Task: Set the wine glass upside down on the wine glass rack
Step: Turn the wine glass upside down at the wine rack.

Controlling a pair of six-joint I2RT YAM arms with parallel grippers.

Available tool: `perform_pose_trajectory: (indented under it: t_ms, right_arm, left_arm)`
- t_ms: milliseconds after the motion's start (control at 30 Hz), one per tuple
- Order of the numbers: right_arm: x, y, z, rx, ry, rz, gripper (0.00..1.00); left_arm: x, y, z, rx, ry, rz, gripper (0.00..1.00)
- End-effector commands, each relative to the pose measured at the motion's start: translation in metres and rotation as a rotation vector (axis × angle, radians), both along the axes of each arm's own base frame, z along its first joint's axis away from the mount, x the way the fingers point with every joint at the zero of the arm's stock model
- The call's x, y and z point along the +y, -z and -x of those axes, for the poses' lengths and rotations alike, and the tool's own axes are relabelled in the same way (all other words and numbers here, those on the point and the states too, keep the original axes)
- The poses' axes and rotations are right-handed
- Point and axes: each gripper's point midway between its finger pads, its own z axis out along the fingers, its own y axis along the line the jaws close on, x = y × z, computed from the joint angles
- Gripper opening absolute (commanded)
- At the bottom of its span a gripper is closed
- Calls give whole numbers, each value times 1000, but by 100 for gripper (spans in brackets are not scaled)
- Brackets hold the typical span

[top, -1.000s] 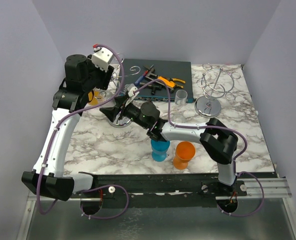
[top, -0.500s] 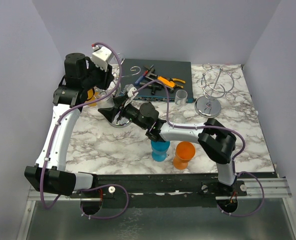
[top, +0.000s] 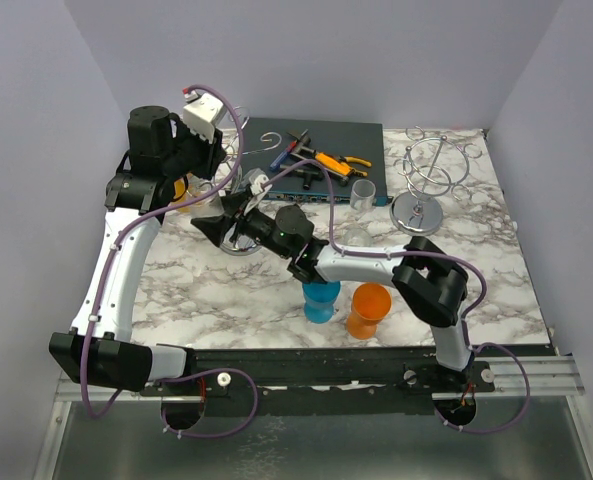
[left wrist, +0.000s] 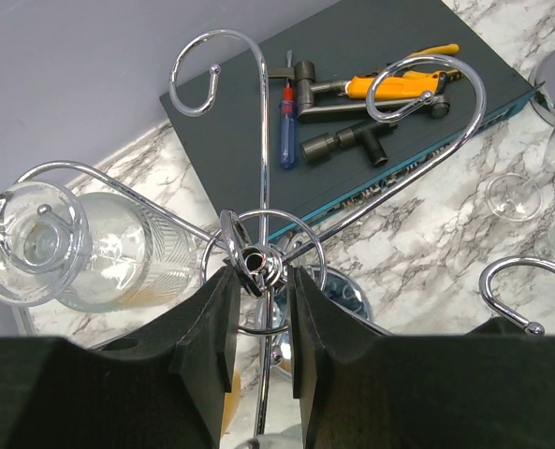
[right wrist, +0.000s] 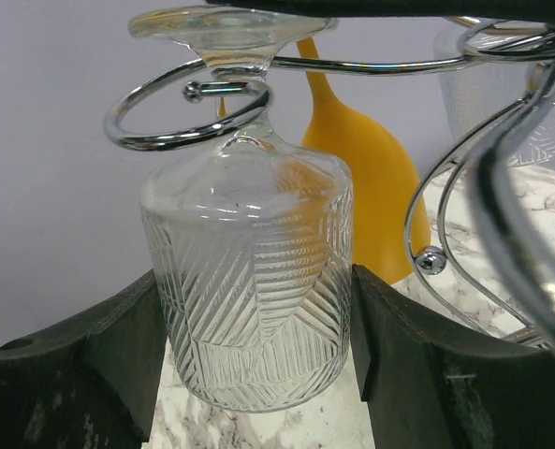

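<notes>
Where the marble table (top: 226, 300) fills the scene, the left arm (top: 116, 290) reaches along its left side to the far left corner, and the right arm (top: 366, 265) stretches from the near right across to the same spot. A dark flat box (top: 351, 135) lies at the far middle of the table. The wine glass rack (left wrist: 255, 265) stands at the far left, just left of the box, and a second wire rack (top: 421, 210) stands at the far right, well apart from it. A blue cup (top: 321, 300) and an orange cup (top: 368, 308) stand side by side toward the near edge, the blue one partly hidden by the right arm.

The wine glass (right wrist: 249, 281) hangs upside down on the far-left rack: its stem passes through a wire ring (right wrist: 155, 140), its foot sits above the ring and its ribbed bowl hangs below. The right gripper (right wrist: 256, 309) has its jaws wide, one against each side of that bowl, holding it. A yellow glass (right wrist: 361, 178) hangs just behind. The left gripper (left wrist: 261, 290) sits over the rack from above, its narrow jaws closing around the knob at the top of the post. Orange-handled pliers (top: 341, 160) and a red-and-blue screwdriver (left wrist: 284, 140) lie on the box
</notes>
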Motion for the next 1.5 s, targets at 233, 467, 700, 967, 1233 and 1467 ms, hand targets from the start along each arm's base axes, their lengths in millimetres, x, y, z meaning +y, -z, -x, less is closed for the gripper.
perform_pose_trajectory:
  t_ms: [233, 467, 700, 967, 1233, 1467]
  right_arm:
    - [10, -29, 29, -126, -50, -37, 0]
    - [-9, -32, 35, -161, -21, -90, 0]
    - [-22, -32, 34, -162, 19, -134, 0]
    - [-27, -18, 25, -116, 70, -119, 22]
    - [-37, -7, 21, -70, 111, -89, 86]
    - [-45, -14, 27, -62, 101, -56, 99]
  left_arm:
    - [0, -10, 4, -23, 14, -16, 31]
    - [3, -11, 1, -25, -1, -21, 30]
    - [6, -14, -3, -33, -20, -28, 29]
    - [6, -18, -4, -43, -26, -28, 29]
    - [7, -22, -5, -48, -28, -22, 31]
    - [6, -23, -4, -49, -25, -19, 31]
